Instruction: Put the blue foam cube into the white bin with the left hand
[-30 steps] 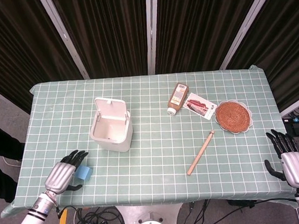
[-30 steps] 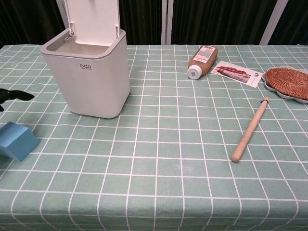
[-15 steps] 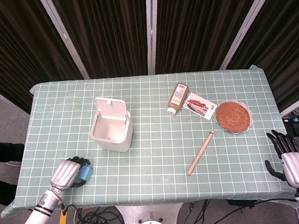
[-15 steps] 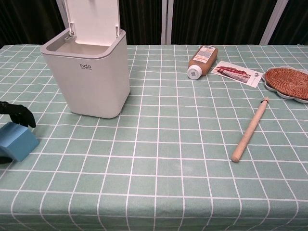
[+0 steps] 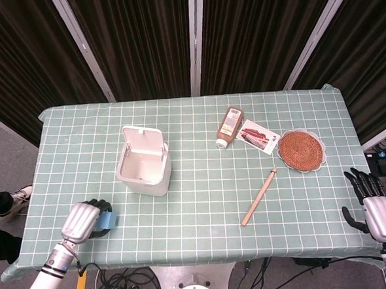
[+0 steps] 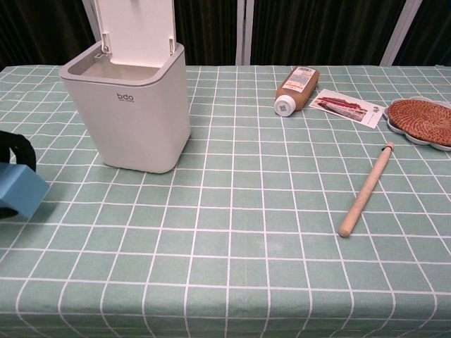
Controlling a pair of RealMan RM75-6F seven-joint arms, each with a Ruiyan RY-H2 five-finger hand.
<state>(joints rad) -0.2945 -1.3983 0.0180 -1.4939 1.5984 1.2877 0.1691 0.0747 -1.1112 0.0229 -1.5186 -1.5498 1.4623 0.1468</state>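
The blue foam cube is at the table's front left, and my left hand grips it with its fingers curled round the far side. In the chest view the blue foam cube shows at the left edge in front of the dark fingertips, tilted and seemingly just off the cloth. The white bin stands a little behind and to the right of it, lid flipped up; the chest view shows the white bin open. My right hand hangs off the table's front right corner, fingers spread, holding nothing.
A wooden stick lies diagonally right of centre. Behind it are a brown bottle on its side, a printed card and a woven mat on a plate. Green checked cloth covers the table.
My left hand has drawn its fingers in round the blue cube and closed on it. The cube has shifted slightly left and up in the chest view. The right hand has stayed still.
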